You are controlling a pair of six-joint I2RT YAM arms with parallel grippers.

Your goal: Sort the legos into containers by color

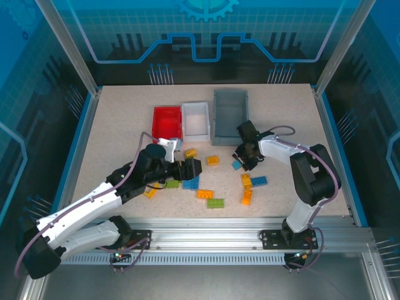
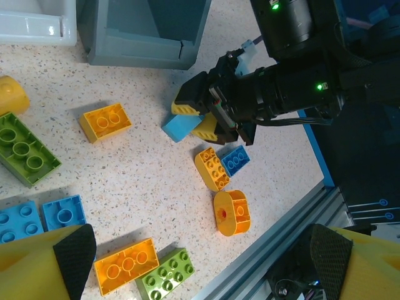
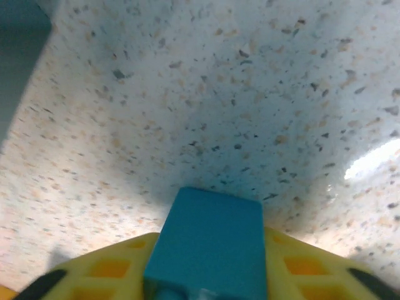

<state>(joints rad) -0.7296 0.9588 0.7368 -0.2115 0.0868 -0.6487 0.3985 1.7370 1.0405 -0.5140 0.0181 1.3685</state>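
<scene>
My right gripper (image 1: 241, 160) is shut on a light blue brick (image 3: 209, 240), which sits between its yellow fingers (image 3: 100, 275) just above the speckled table. The left wrist view has the same blue brick (image 2: 180, 127), tilted in that gripper (image 2: 195, 119) in front of the grey bin (image 2: 144, 37). My left gripper (image 1: 189, 169) hovers open over loose legos, its black pads (image 2: 75, 250) wide apart. Below it lie an orange brick (image 2: 125, 265), a green brick (image 2: 165, 273) and an orange oval piece (image 2: 232, 212). The red bin (image 1: 167, 122), white bin (image 1: 195, 120) and grey bin (image 1: 230, 111) stand side by side at the back.
More bricks lie scattered mid-table: orange (image 1: 213, 160), blue (image 1: 259, 181), orange (image 1: 246, 199), green (image 1: 215, 203), blue (image 1: 190, 183). A long green brick (image 2: 22, 149) and blue bricks (image 2: 37, 215) lie to the left. The aluminium rail (image 1: 250, 225) marks the near table edge.
</scene>
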